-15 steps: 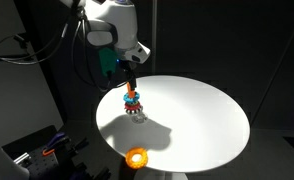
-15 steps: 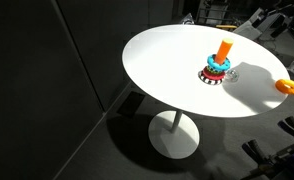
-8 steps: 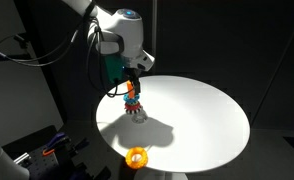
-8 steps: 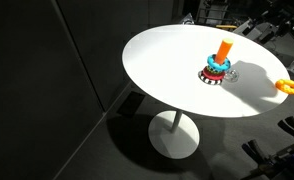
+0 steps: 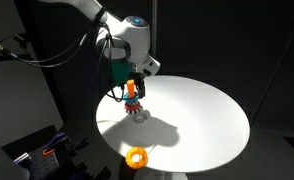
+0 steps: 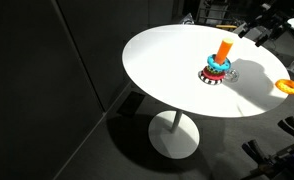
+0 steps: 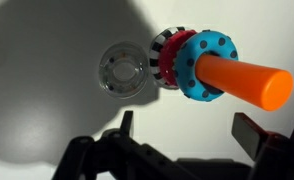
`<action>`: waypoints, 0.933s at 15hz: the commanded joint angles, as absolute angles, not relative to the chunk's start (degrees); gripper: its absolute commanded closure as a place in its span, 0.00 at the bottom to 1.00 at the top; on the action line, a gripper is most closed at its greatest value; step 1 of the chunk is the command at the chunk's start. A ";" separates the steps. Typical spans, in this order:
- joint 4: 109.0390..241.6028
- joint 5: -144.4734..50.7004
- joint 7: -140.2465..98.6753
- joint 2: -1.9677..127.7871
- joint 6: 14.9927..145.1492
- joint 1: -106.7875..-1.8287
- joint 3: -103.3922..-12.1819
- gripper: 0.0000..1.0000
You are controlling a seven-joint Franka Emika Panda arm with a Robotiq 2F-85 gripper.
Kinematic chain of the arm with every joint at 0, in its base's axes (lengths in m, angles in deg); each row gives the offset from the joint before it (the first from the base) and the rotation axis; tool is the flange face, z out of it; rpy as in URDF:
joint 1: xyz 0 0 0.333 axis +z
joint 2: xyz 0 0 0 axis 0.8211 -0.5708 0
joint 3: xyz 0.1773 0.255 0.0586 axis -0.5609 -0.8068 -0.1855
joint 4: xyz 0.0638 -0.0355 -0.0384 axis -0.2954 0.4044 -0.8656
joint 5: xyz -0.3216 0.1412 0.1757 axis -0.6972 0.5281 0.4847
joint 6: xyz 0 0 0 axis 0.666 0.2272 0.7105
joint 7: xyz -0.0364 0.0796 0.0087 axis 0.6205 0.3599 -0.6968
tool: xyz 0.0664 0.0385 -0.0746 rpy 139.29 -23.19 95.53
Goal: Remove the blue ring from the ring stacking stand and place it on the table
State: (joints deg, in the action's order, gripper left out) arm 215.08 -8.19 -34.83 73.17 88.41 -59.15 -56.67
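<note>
My gripper (image 7: 187,125), jaws spread wide, hovered over the blue ring (image 7: 199,45), topmost on the orange peg (image 7: 249,82); best, I judged, to straddle its rim squarely, then lift straight along the peg.

Dark room — bright white table (image 5: 202,115) spotlit, hard shadows, low-resolution frames.

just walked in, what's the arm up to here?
The Panda's gripper hangs over the ring stacking stand on the round white table, jaws open and holding nothing. The blue ring is not yet off: it sits on the orange peg, stacked above a red ring. An orange ring lies loose on the table, apart from the stand.
</note>
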 commanded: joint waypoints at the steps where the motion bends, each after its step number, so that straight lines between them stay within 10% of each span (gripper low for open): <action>1: 212.41 -5.97 -37.00 71.15 87.28 -61.11 -57.34 0.00; 14: 212.12 -5.54 -38.35 68.84 88.25 -62.72 -57.51 0.00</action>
State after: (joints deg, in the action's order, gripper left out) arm 213.63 -7.41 -35.54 70.58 88.39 -61.17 -56.79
